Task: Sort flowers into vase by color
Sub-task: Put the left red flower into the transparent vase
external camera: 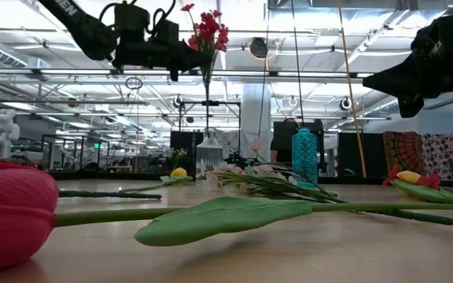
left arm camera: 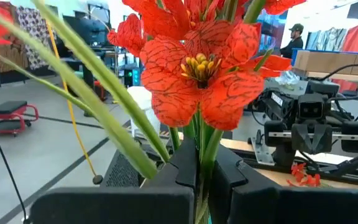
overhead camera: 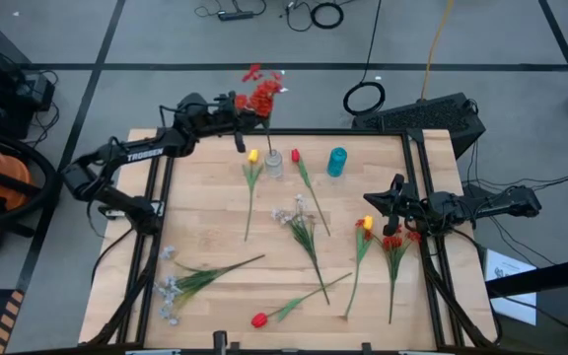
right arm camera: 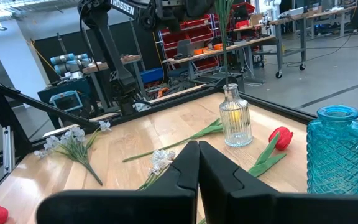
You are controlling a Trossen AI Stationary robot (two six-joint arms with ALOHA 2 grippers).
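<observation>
Left hand (overhead camera: 242, 122) is clamped on the red flower cluster (overhead camera: 262, 94) stem, held upright with its lower end already in the mouth of the clear vase (overhead camera: 273, 163) near the table's far edge. Right hand (overhead camera: 387, 204), fingers closed and empty, waits by the right edge.

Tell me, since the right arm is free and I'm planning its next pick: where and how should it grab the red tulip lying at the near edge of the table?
Probably the bare stem, not the bloom. The red tulip lies flat, its thin stem slanting toward the table's middle, crossing a white flower's stem there. The right gripper could descend from above, fingers straddling the stem.
</observation>
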